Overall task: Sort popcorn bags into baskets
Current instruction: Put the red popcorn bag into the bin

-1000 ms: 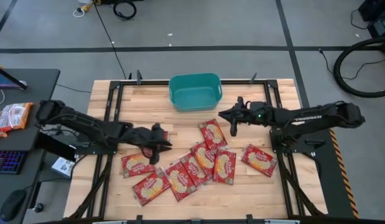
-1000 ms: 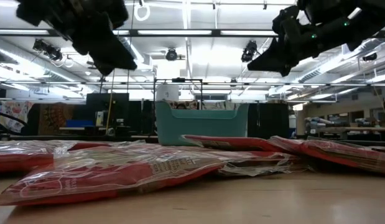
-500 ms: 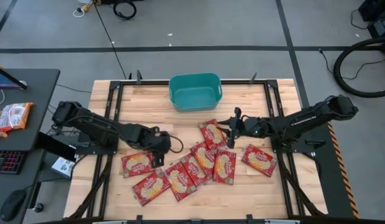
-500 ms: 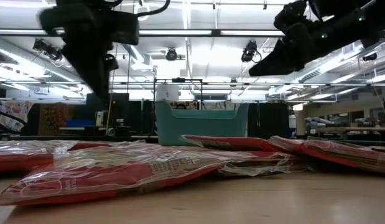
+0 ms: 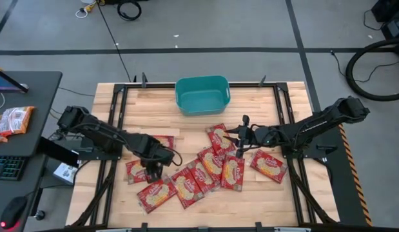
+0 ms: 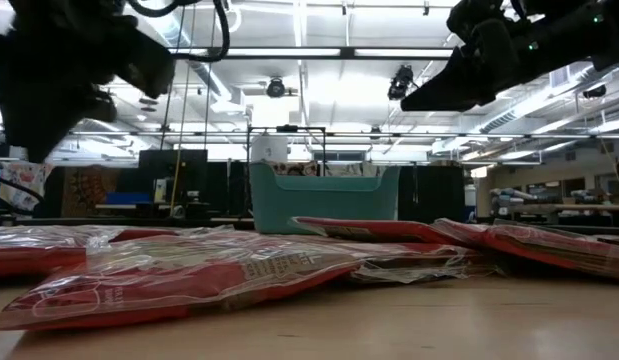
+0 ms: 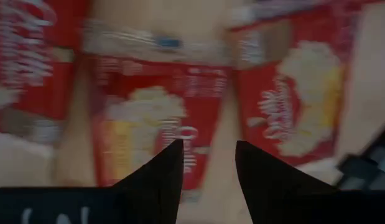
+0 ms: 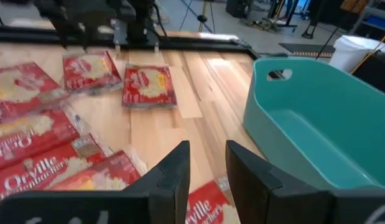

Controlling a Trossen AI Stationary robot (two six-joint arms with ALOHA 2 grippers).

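Several flat red popcorn bags (image 5: 212, 164) lie flat on the wooden table, some overlapping; the low view shows them up close (image 6: 189, 275). The teal tub (image 5: 202, 95) stands at the far middle and also shows in the right wrist view (image 8: 316, 124). My left gripper (image 5: 154, 173) is open and points down over a bag (image 7: 148, 137) at the near left of the group, clear of it. My right gripper (image 5: 240, 140) is open and hangs above the table beside the bag (image 5: 220, 137) nearest the tub; its fingers (image 8: 173, 180) frame a red bag, with bare wood beyond.
Black frame rails (image 5: 115, 109) run along the table's sides. A desk (image 5: 19, 116) with snack packets, a keyboard and a mouse stands off the left edge. Bare wood lies between the tub and the bags and along the near edge.
My left gripper has gone toward the table's near edge and a little left, turning to point down over the near-left bags. My right gripper has gone toward the near edge, from beside the tub to beside the bag nearest it. The bags have not moved.
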